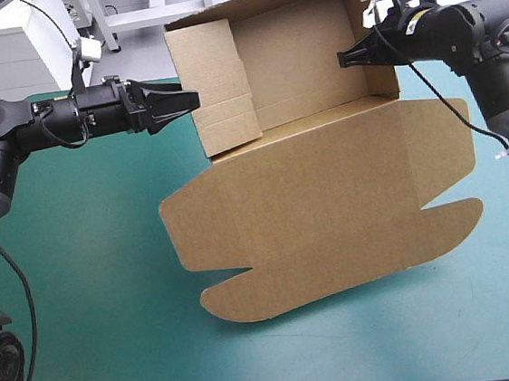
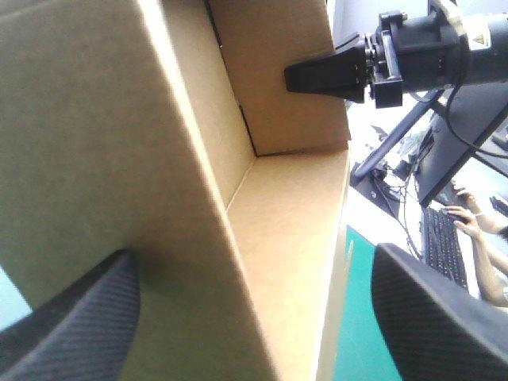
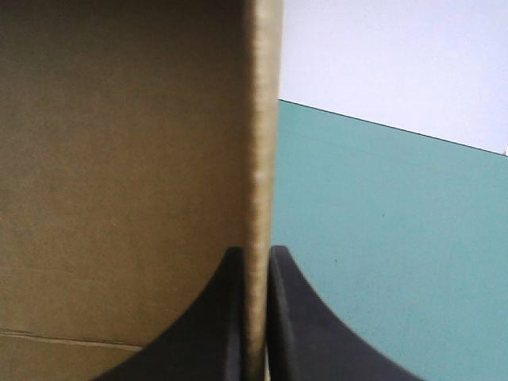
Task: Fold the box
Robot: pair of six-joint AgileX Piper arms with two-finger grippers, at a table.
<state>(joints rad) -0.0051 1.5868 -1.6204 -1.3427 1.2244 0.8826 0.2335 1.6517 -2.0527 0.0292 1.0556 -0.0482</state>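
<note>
surface (image 1: 80, 263): teal-green cover, bare around the box

box (image 1: 328, 192): brown board, centre to far-right of the surface
- tray half sits at the far side with back and side walls raised, its open side facing the high camera
- lid panel spreads flat from the tray toward the near edge, one rounded tab at each near corner, a notch cut in beside each
- shadow on the cover under the lid's near edge; cannot tell if that edge touches the surface
- left side wall is a creased panel standing up, slightly tilted

left claw (image 1: 186, 100): comes in level from the left, tip at the box's left wall
- fingers (image 2: 87, 317) stand wide apart in the left wrist view
- the left wall runs up between them, closer to one finger, and the tray's inside shows beyond it
- not clamped on anything

right claw (image 1: 350, 56): comes in from the right at the far right wall, high on it
- right wrist view shows both fingers (image 3: 226, 317) nearly together, the board's edge pinched between them
- so it is holding the box by that wall
- one side of the edge shows brown board, the other the teal-green cover
</note>
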